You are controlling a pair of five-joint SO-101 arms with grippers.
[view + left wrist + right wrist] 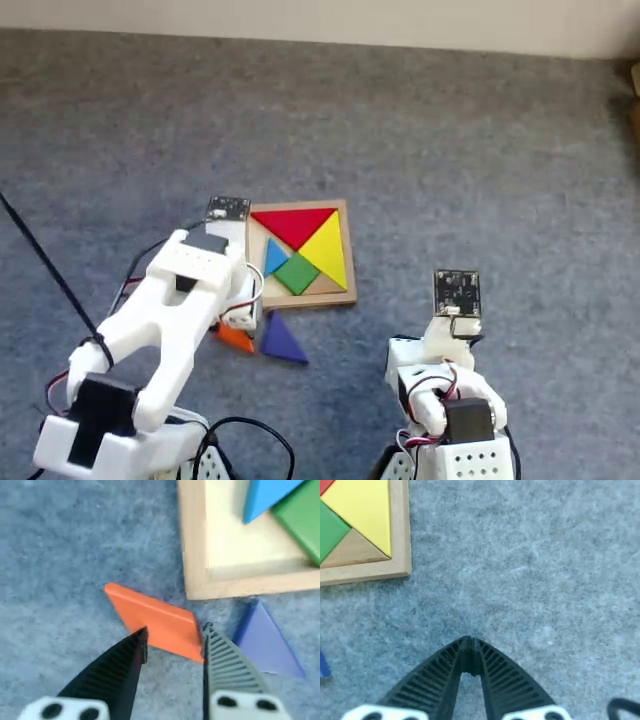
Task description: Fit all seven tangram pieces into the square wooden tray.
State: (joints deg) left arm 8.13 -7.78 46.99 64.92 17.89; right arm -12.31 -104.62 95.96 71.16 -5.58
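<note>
Nearest the lens: left pincer (175, 630), jaws apart, one finger on each side of the orange parallelogram (152, 620), straddling the end closest to the wrist. Whether the fingers touch its edges cannot be judged. The straddle reads as a set-up for a pinch across the piece's short width, the narrowest grip it offers (judgement, not observation). The orange piece lies flat on the grey surface (60, 540), just outside the tray's corner on the robot's side, apart from the rim.

Next out: purple triangle (262, 640), flat on the surface, just beside the orange piece, its tip near that same tray corner. Both lie outside because their places are not yet filled.

Then the square wooden tray (195, 555). It holds the red triangle (295, 225), yellow triangle (328, 252), blue triangle (265, 497) and green square (300, 525), all seated flat, edge to edge. Bare floor shows along the tray's side closest to the left arm, probably where the loose pieces belong. A tan triangle (350, 552) sits in the tray corner beside yellow and green. Whether it is a wooden piece or bare floor, I cannot tell.

Farthest out: right pincer (470, 642), jaws closed on nothing, above the surface and well apart from the tray, on the side away from the loose pieces. Parked there, I judge, so it does not crowd the left arm's work.
</note>
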